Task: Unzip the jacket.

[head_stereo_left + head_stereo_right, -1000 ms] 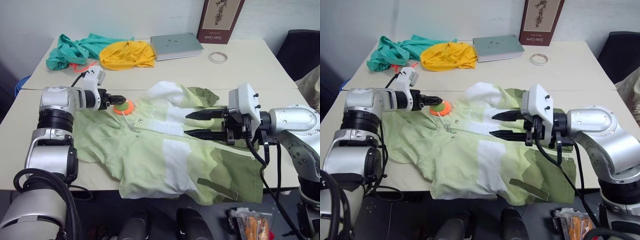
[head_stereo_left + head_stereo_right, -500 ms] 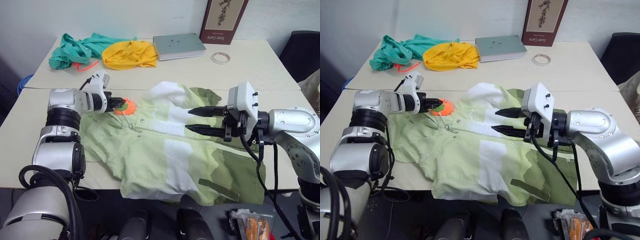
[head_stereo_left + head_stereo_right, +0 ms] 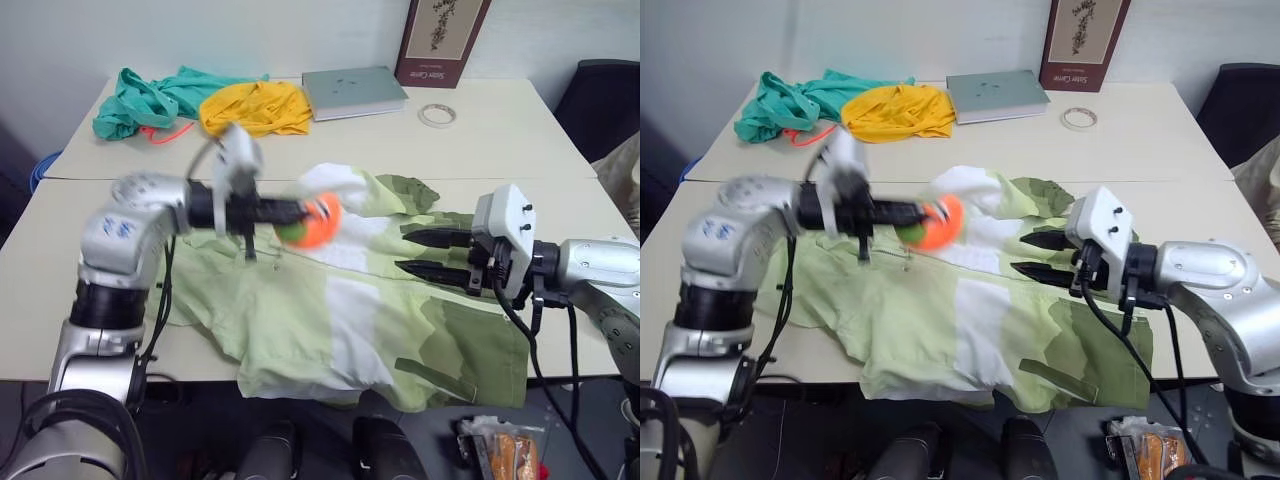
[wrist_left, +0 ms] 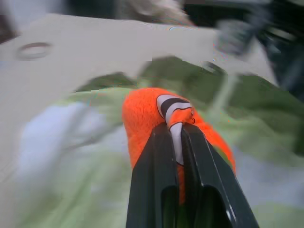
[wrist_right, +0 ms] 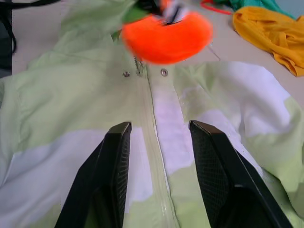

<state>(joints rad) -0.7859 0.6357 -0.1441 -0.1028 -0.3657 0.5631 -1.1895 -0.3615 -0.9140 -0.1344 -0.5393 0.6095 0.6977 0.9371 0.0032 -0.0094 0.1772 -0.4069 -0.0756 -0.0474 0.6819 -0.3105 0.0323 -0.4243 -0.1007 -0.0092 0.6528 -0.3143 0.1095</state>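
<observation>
Two hands work over the jacket (image 3: 330, 300) — left hand (image 3: 305, 212) pinched shut on an orange toy (image 3: 318, 221), right hand (image 3: 420, 252) half-open, empty. Clearing is the step in hand; next, set the toy aside and find the zipper pull (image 5: 138, 64).

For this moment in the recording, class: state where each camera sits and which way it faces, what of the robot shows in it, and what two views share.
Left and right eye views: on the head, looking forward and down at the jacket on the table; both arms show.
Left wrist view: on the left wrist, along the left gripper shut on an orange plush toy.
Right wrist view: on the right wrist, along the open right gripper toward the jacket's zipper.
Shared: both wrist views show the toy and jacket.
</observation>
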